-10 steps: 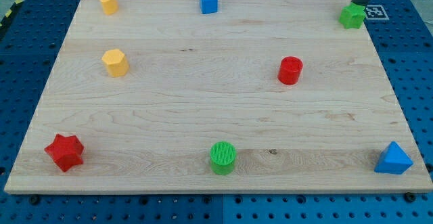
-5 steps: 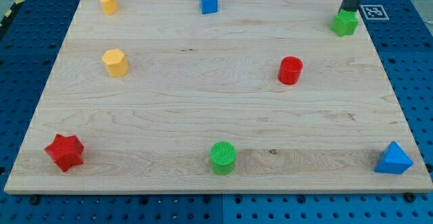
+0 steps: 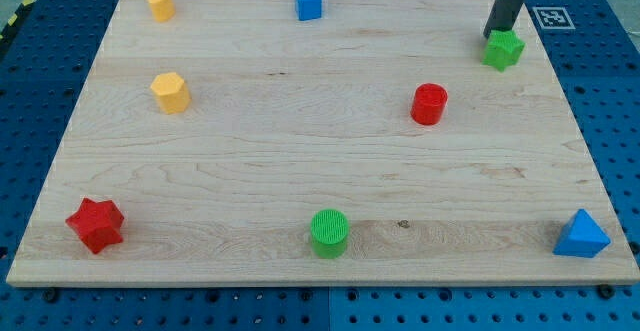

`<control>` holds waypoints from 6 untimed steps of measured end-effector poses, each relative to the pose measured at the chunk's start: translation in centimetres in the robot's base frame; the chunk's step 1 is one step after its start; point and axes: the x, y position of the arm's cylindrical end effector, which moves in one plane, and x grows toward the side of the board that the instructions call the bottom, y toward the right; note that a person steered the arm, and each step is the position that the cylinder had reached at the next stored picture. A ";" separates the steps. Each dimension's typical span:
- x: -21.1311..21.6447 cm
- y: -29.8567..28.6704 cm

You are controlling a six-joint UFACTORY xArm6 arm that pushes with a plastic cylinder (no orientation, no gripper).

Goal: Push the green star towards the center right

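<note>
1. Pale wooden bench: lies flat on a blue pegboard. No change since the earlier frames.
2. Dark rod: no pincer on this arm, so no open or closed state applies. My tip sits at the upper-left edge of the green star block, touching it. Tip has moved down and toward the view's left over the last second.
3. Green star block: upper right of bench, above and right of the red cylinder. It has shifted down-left from the top right corner.
4. Unmoved: blue triangular block, red star block, green cylinder, two yellow blocks, blue cube.
5. Black-and-white square marker tag, top right corner: pattern only, no readable writing.
</note>
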 end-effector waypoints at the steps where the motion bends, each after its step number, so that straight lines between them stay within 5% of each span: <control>1: 1.3 0.0; 5: 6.3 -0.5; 6: 6.3 -5.4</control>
